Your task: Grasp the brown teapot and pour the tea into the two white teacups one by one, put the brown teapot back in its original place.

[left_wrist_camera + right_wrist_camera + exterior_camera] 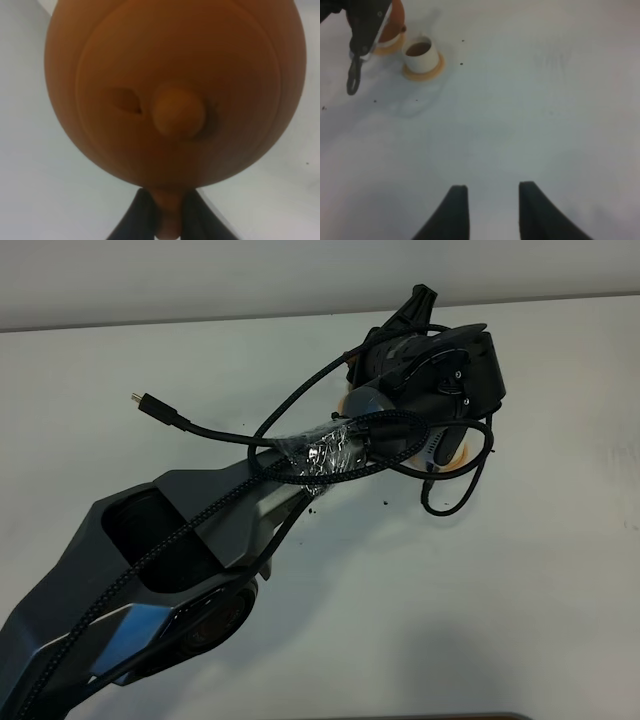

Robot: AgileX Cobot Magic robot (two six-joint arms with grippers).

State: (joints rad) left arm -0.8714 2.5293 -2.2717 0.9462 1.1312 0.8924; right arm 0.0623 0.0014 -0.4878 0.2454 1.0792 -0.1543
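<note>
Teapot grip, left side: the left tool [168,200] is pinching the loop handle [168,225] of the squat round orange-brown clay teapot [175,65], with one dark finger [131,222] on each side of the handle. The pot nearly fills the left wrist frame. Its small knobbed lid [177,112] faces the lens at frame centre.

Exterior high view: the dark left arm [200,530] runs from the lower left to the upper right of the frame. Its wrist end covers the teapot, so we cannot see the pot here. A black cable with a loose plug [140,400] arcs off the arm toward the upper left. The white counter [530,590] lies beneath.

Right wrist view: the teapot [396,17] sits in the upper left corner, partly behind the left arm's body and above an orange-tan round saucer [387,48]. We cannot tell whether they touch. Just beside it, a small white cylindrical teacup [420,52] stands upright on a second saucer [422,74], with dark liquid inside. The other cup we cannot make out.

The right tool [492,195] is at the bottom edge. Its two dark fingers are spread, with only bare counter between them, well apart from the cup.
</note>
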